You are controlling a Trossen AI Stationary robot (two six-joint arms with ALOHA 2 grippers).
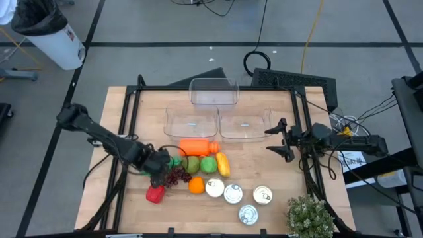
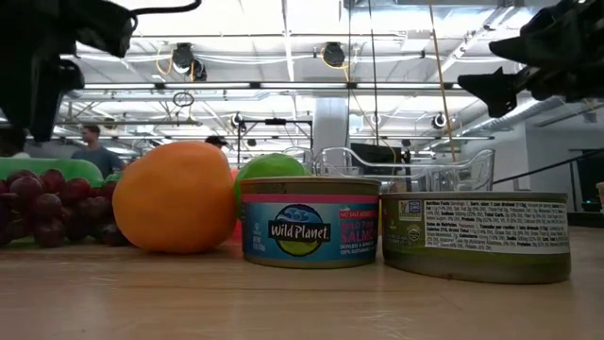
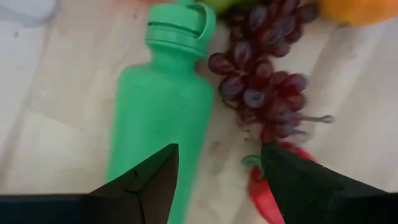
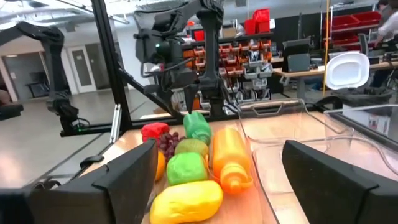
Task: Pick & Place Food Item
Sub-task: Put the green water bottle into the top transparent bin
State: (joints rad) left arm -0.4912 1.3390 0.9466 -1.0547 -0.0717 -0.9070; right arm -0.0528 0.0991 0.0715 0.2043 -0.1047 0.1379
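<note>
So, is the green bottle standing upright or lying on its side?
Lying on its side. The left wrist view shows the green bottle flat along the wooden table, cap beside the grapes, under the open left tool.

The left end effector (image 1: pixel 160 173) is covering most of the green bottle (image 1: pixel 174 160) from above. At tabletop height, the orange (image 2: pixel 174 196) is hiding part of the grapes (image 2: pixel 38 203), and 1 can (image 2: pixel 477 233) is sitting partly behind another (image 2: pixel 310 220).

2 dark jointed arms — matte black, blunt wedge-shaped fingers (image 3: pixel 146 180), thin cables.
</note>
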